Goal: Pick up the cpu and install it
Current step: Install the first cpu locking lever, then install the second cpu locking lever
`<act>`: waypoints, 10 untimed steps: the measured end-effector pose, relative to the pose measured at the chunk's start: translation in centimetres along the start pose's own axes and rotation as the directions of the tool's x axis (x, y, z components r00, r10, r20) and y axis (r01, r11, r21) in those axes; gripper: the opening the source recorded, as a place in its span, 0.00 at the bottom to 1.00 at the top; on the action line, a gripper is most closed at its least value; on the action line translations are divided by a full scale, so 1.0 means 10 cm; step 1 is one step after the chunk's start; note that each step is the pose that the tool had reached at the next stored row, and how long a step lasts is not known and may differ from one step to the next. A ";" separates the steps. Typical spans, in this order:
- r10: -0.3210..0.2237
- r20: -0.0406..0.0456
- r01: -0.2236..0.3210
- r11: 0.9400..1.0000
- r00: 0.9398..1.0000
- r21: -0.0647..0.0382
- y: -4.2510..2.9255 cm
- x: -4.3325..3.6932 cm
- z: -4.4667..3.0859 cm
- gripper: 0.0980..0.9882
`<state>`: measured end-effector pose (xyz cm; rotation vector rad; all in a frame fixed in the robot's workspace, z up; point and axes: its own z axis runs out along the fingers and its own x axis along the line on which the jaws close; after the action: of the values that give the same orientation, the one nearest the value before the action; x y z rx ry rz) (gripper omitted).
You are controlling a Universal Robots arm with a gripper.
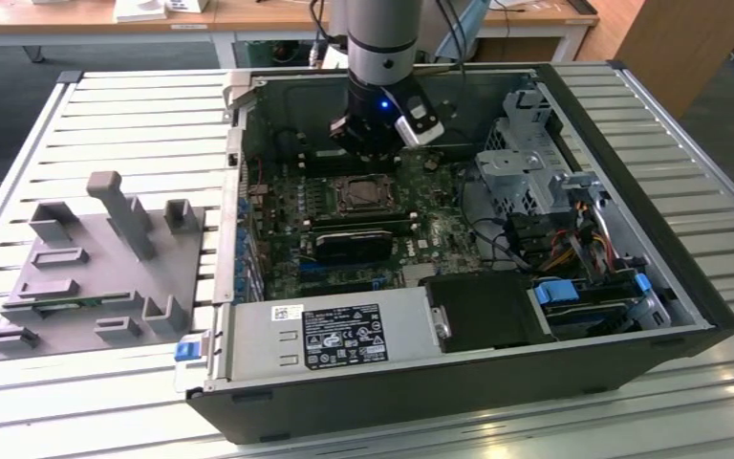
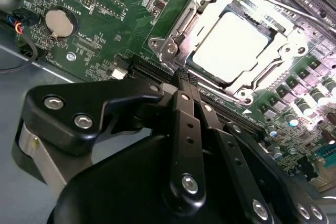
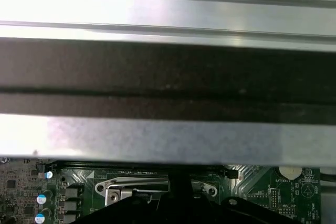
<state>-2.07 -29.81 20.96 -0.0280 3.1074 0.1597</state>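
The cpu point(image 2: 228, 45) is a flat square chip with a bright silver top. It lies flat inside the metal socket frame point(image 2: 173, 40) on the green motherboard. In the exterior view the cpu point(image 1: 364, 194) sits mid-board inside the open computer case. My gripper point(image 1: 364, 153) hangs just behind the socket, above the board. In the second wrist view my gripper point(image 2: 184, 74) has its black fingers pressed together with nothing between them. Its tips are just off the socket's edge and do not touch the chip.
A grey holder fixture point(image 1: 99, 277) with upright blocks stands on the slatted table at the exterior view's left. Inside the case are a black heatsink block point(image 1: 351, 244), a power supply point(image 1: 329, 335), a drive cage point(image 1: 527, 143) and loose cables point(image 1: 572, 239). The case wall point(image 3: 168, 77) is close by.
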 end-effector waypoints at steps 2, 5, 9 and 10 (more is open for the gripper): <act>0.000 0.000 0.000 1.000 1.000 0.000 -0.004 0.000 0.000 0.01; 0.000 0.000 0.000 1.000 1.000 0.000 -0.009 0.000 -0.001 0.01; 0.000 0.000 0.000 1.000 1.000 0.000 -0.014 0.000 -0.001 0.01; 0.000 0.000 0.000 1.000 1.000 0.000 -0.016 0.000 -0.002 0.01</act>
<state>-2.07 -29.97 20.96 -0.0279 3.1075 0.1597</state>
